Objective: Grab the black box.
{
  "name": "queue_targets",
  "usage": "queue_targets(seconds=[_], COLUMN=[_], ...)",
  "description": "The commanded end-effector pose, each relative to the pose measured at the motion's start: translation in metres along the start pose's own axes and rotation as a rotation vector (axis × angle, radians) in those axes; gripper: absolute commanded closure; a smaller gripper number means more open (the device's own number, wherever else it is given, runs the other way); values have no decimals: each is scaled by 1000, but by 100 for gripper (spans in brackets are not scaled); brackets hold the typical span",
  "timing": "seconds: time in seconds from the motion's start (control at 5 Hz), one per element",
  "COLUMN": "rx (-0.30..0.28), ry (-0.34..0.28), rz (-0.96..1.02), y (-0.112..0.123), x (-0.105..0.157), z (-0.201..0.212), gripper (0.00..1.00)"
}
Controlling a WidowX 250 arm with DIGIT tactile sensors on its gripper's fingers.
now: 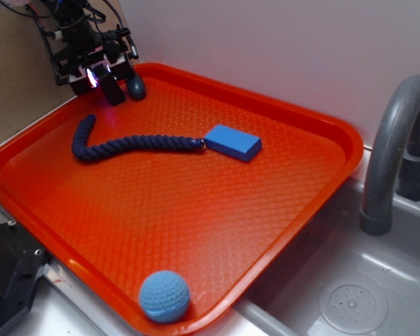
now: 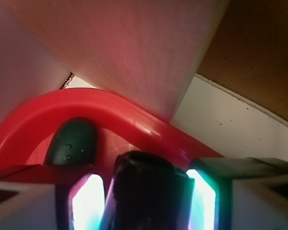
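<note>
An orange tray [image 1: 315, 203] beside a sink is shown; at its far corner the black box [image 1: 113, 89] is seen clamped between the gripper's [image 1: 106, 85] fingers, just beside a pebble [image 1: 136, 87]; the squeeze should be held firm and any lift made straight, clear of the rim.

An orange tray [image 1: 322, 182] carries a blue box [image 1: 232, 142], navy rope [image 1: 126, 145], blue ball [image 1: 164, 296] and dark pebble [image 1: 136, 87].

The orange-red plastic tray [image 1: 315, 140] has a glossy rim and a fine waffle-textured floor. The navy twisted rope [image 1: 126, 145] looks like soft cord. The light blue ball [image 1: 164, 296] is knitted yarn. The small narrow black box [image 2: 149, 191] looks matt, the dark oval pebble [image 2: 73, 143] smooth.
</note>
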State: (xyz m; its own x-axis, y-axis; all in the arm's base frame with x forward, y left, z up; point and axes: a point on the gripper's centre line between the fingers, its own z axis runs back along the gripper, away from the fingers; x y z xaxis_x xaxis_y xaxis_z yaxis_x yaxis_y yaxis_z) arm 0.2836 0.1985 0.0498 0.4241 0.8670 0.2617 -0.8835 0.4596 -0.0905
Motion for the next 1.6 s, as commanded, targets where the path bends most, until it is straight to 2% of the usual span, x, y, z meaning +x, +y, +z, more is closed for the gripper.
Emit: queue_targets(seconds=[0.0, 0.2, 0.4, 0.6, 0.8, 1.0, 1.4], rx=[-25, -145, -185, -215, -245, -212, -148], ry=[4, 118, 145, 69, 45, -1, 11], rz=[-71, -288, -492, -570, -596, -630, -661], y=[8, 2, -8, -10, -9, -16, -21], x=[-9, -40, -74, -119, -120, -126, -135], z=[45, 106, 166, 226, 277, 279, 255], gripper=[100, 100, 100, 100, 100, 100, 100])
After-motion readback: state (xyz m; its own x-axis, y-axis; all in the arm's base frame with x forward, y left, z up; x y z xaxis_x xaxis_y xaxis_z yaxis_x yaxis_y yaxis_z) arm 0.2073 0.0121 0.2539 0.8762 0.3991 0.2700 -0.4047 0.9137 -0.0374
